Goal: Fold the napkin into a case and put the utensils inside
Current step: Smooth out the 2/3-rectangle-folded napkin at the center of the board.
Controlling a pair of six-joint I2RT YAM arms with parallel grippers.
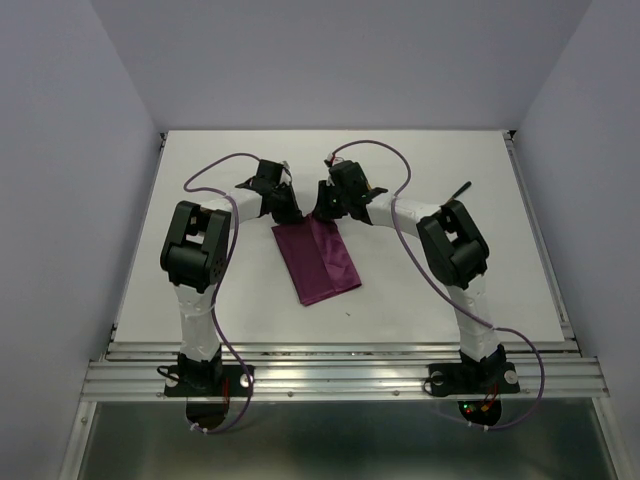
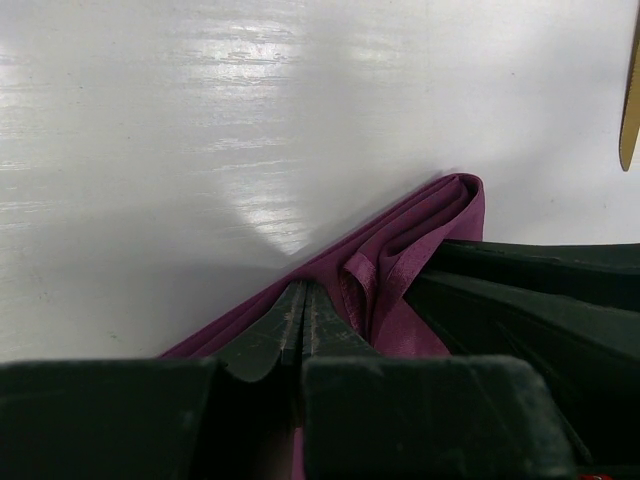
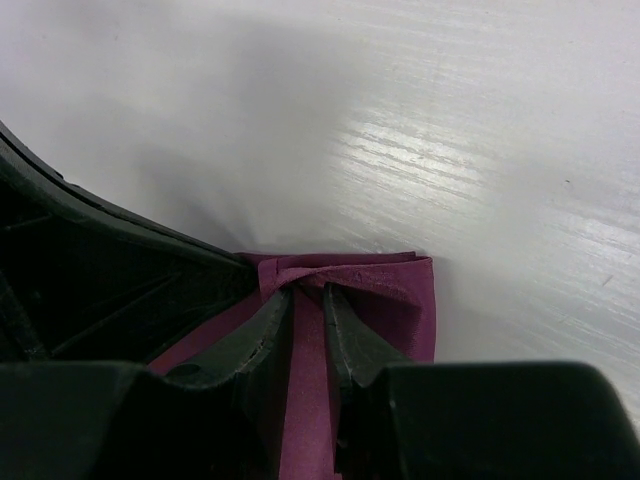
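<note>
Table [image 1: 450, 200]: white, pale walls around.
Left claw [image 2: 303, 300]: clenched on the napkin's [image 1: 320, 265] far edge.
Right claw [image 3: 308, 300]: slightly open at the neighbouring corner.
Napkin: folded, mid-table, between the arms.
Risk: uneven pulls could slide the layers apart and skew the fold.

A robotics lab test cell: a plain white desk [image 1: 200, 300] boxed in on three sides by bare pale walls [image 1: 60, 150]. The left arm [image 1: 195, 260] and right arm [image 1: 455, 250] – both black-jointed and wrapped in white – are bolted to a slotted aluminium rail [image 1: 340, 375] at the near edge, and purple cables [image 1: 215, 165] loop along them.
</note>
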